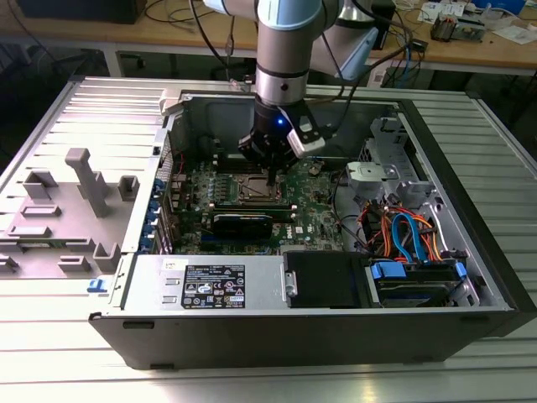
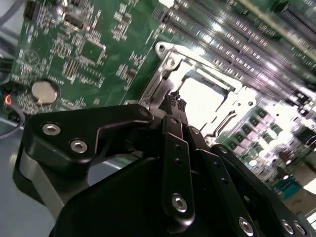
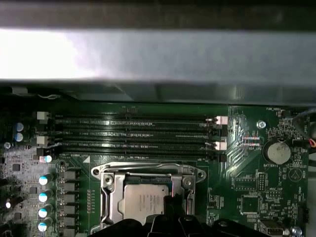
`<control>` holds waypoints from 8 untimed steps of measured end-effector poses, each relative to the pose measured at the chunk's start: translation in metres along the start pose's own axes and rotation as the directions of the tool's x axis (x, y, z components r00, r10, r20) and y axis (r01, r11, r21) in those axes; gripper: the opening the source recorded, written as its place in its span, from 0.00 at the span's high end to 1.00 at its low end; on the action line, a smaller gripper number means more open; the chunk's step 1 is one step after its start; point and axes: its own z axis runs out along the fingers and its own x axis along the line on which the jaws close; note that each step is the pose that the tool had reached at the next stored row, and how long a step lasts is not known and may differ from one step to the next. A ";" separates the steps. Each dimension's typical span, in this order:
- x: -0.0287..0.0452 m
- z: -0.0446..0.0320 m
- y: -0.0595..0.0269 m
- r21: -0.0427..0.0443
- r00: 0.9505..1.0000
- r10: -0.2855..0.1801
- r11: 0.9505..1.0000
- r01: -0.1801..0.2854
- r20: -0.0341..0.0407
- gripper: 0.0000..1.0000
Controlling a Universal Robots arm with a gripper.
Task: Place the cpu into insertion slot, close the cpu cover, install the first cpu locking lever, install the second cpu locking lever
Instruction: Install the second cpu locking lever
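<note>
The cpu (image 3: 140, 203) lies flat in the insertion slot (image 1: 256, 192) on the green motherboard, its silver-grey top showing through the window of the cpu cover (image 3: 111, 196). The cover lies down flat around the chip. In the second wrist view the cpu (image 2: 205, 103) glares bright inside the cover frame (image 2: 168, 61). My gripper (image 2: 176, 101) is shut, its black fingertips pressed together with nothing between them. They hover at one edge of the cover, beside the chip. In the exterior view the gripper (image 1: 271, 178) points straight down at the socket.
Several long black memory slots (image 3: 138, 133) run beside the socket. A coin battery (image 3: 276, 153) sits on the board. The grey case wall (image 1: 277, 113) stands close behind the arm. Cables and a drive cage (image 1: 403, 227) fill the exterior view's right, and a silver-grey power supply (image 1: 327, 281) lies in front.
</note>
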 end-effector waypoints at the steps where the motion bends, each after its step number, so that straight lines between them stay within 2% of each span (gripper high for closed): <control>1: 0.0001 0.0001 -0.0023 0.000 1.000 0.000 1.000 0.000 0.000 0.89; 8: 0.0002 0.0004 -0.0078 0.000 1.000 0.000 1.000 0.000 0.000 0.89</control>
